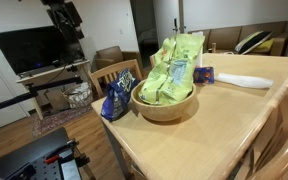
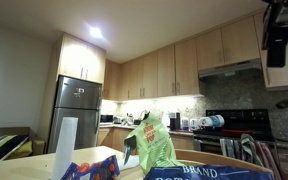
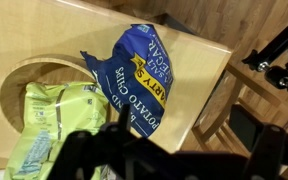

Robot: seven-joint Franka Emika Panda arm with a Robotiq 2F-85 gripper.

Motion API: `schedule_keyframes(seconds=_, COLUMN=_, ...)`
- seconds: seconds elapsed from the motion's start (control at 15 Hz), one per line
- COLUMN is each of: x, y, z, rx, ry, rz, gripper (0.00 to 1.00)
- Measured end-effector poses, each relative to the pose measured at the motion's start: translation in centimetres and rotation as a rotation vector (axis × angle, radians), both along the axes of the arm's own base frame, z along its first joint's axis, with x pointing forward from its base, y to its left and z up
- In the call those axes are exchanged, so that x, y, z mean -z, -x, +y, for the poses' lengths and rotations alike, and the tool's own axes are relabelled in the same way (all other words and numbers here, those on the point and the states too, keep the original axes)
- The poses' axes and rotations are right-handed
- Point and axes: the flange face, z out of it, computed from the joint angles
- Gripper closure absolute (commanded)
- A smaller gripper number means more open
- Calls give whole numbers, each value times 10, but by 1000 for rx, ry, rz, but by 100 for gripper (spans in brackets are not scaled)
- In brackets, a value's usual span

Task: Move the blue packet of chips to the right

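The blue packet of chips [image 1: 117, 98] is dark blue with white and yellow print. It leans against the wooden bowl [image 1: 166, 108] near the table's corner. In the wrist view the packet [image 3: 134, 75] lies below me beside the bowl [image 3: 9, 85]. In an exterior view only its top edge [image 2: 209, 172] shows, at the bottom. My gripper [image 3: 174, 160] is a dark blur at the lower edge, fingers apart and empty, high above the packet. It also shows in both exterior views [image 1: 64, 15] [image 2: 277, 40].
Light green packets [image 1: 172, 70] [image 3: 49, 125] [image 2: 149, 145] fill the bowl. A small flat blue packet [image 1: 204, 74] and a white roll [image 1: 246, 81] lie behind it. Wooden chairs [image 1: 114, 72] [image 3: 234, 100] stand at the table edge [image 3: 199, 95].
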Motion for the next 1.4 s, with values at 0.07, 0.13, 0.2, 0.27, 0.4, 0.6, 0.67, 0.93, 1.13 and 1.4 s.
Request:
schedule_keyframes(seconds=0.07, x=7, y=-5, z=2, rx=-9, ry=18, rz=-3, gripper=0)
schedule_keyframes(seconds=0.13, x=14, y=-9, z=4, rx=-15, ry=28, rz=-4, gripper=0)
schedule_keyframes(seconds=0.2, x=21, y=-14, z=5, rx=-20, ry=41, rz=-5, gripper=0)
schedule_keyframes(seconds=0.27, x=27, y=-17, z=5, rx=-26, ry=56, rz=-7, gripper=0)
schedule_keyframes(seconds=0.4, x=39, y=-23, z=4, rx=-35, ry=84, rz=-2, gripper=0)
schedule_keyframes(seconds=0.6, x=53, y=-29, z=-3, rx=17, ry=107, rz=27, gripper=0)
schedule_keyframes(seconds=0.67, x=56, y=-29, z=-7, rx=50, ry=112, rz=50, gripper=0)
schedule_keyframes(seconds=0.93, x=63, y=-18, z=-23, rx=179, ry=106, rz=192, gripper=0)
schedule_keyframes(seconds=1.13, x=60, y=-11, z=-43, rx=265, ry=-7, rz=315, gripper=0)
schedule_keyframes(seconds=1.4, x=60, y=-6, z=-74, rx=384, ry=-187, rz=439, gripper=0)
